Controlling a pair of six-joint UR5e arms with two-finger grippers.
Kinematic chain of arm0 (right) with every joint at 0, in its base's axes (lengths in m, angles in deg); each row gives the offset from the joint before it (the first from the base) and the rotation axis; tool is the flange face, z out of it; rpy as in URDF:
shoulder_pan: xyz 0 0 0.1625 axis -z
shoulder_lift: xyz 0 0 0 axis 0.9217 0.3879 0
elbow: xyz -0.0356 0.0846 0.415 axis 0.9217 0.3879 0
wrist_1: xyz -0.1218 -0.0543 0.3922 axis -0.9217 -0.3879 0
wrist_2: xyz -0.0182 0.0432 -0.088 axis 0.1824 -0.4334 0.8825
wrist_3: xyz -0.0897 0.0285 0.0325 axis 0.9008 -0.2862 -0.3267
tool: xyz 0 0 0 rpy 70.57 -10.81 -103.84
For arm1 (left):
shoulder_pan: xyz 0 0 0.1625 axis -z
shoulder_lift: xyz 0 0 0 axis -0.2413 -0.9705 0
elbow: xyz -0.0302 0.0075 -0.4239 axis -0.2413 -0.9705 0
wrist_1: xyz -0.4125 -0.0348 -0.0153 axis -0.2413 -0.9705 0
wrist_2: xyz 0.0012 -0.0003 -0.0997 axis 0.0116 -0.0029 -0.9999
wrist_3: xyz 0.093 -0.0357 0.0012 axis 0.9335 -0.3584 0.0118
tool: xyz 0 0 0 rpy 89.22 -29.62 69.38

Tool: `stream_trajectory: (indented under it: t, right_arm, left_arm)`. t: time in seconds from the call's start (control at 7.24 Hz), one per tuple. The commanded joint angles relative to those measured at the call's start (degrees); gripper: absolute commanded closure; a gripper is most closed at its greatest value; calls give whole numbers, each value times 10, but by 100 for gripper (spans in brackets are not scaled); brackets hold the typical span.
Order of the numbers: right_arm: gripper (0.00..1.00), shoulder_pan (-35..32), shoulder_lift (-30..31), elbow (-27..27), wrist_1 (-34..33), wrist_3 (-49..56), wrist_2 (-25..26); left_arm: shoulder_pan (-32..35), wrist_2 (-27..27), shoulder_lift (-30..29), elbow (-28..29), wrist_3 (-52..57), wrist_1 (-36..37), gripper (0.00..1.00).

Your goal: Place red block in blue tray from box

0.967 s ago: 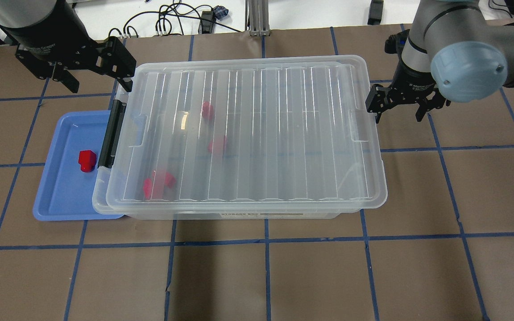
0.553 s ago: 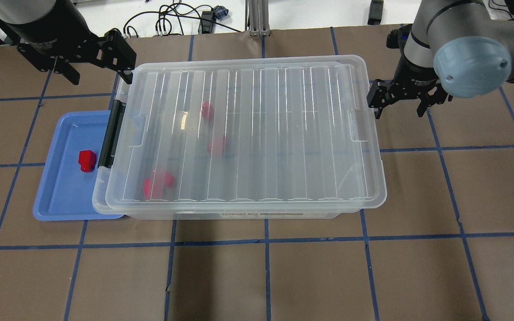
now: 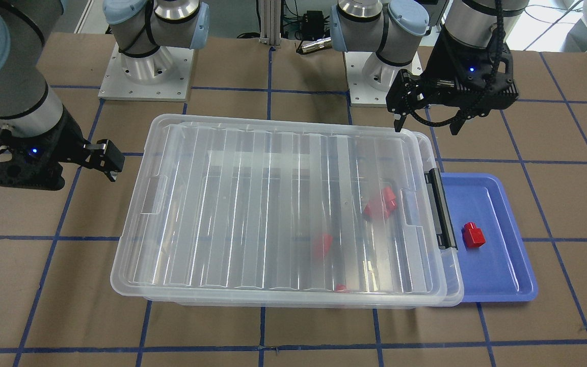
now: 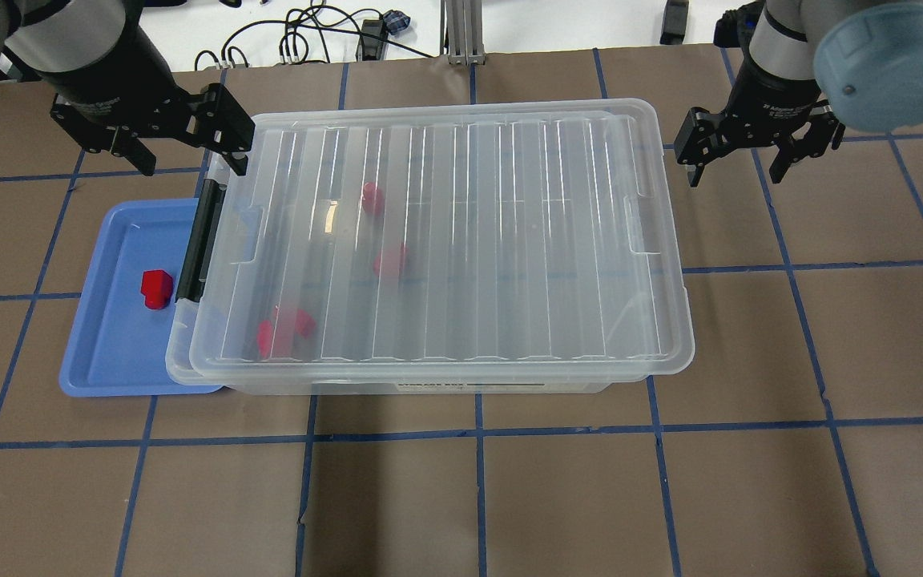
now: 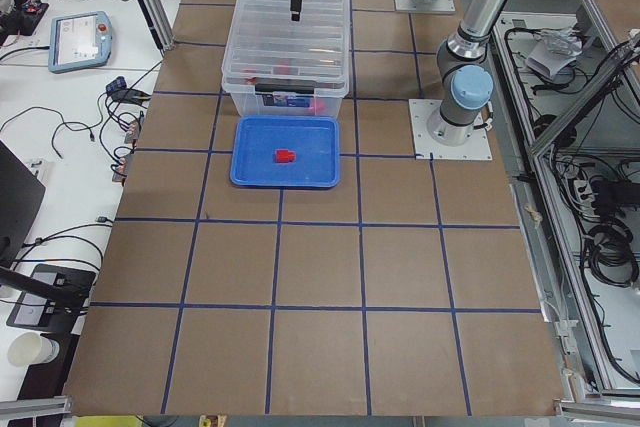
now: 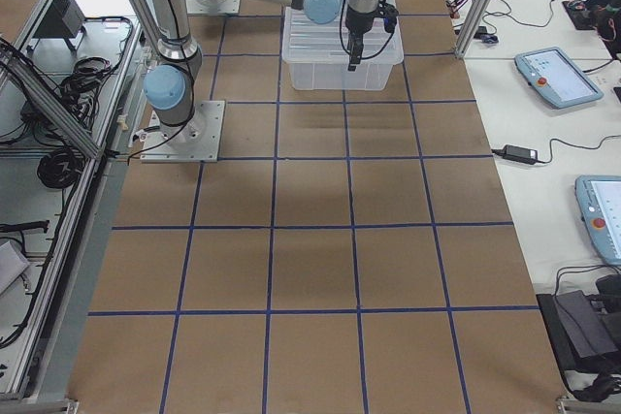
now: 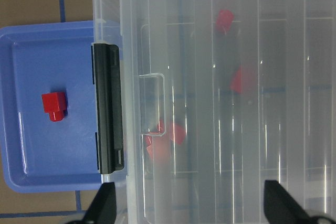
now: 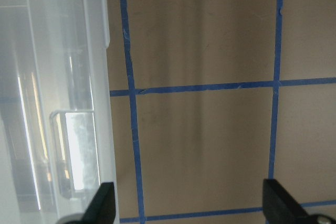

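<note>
One red block (image 4: 155, 288) lies in the blue tray (image 4: 109, 353), also in the left wrist view (image 7: 54, 105). The tray is partly tucked under the left end of the box (image 4: 509, 240), whose ribbed lid is on. The black latch (image 4: 199, 240) is at that end. Four more red blocks (image 4: 284, 330) show blurred through the lid. My left gripper (image 4: 191, 160) is open and empty above the box's far left corner. My right gripper (image 4: 734, 172) is open and empty beyond the box's right end.
The brown table (image 4: 670, 497) has blue tape grid lines. Cables (image 4: 309, 32) and a metal post lie past the far edge. In the front-facing view the two arm bases (image 3: 145, 66) stand behind the box.
My right gripper has risen. My left gripper has barely moved. Both stay open; box, tray and blocks have not moved.
</note>
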Motion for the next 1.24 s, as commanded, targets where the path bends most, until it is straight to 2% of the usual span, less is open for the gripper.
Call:
stream_trajectory:
  t: [0.0,0.41,0.55,0.69,1.11]
  right_arm:
    - [0,-4,36,-5,22,0,-1]
    - [0,-29,42,-6,41,-1,-1]
    - [0,-31,46,-5,42,-1,-3]
    - [0,-33,47,-6,49,-3,-25]
    - [0,-33,63,-11,62,-30,-30]
  left_arm:
    - [0,2,-2,16,0,-45,0]
    - [-1,4,-18,44,0,-59,0]
    - [0,4,-13,32,0,-59,0]
    - [1,1,-11,22,-2,-51,0]
    - [1,-2,-8,17,1,-47,0]
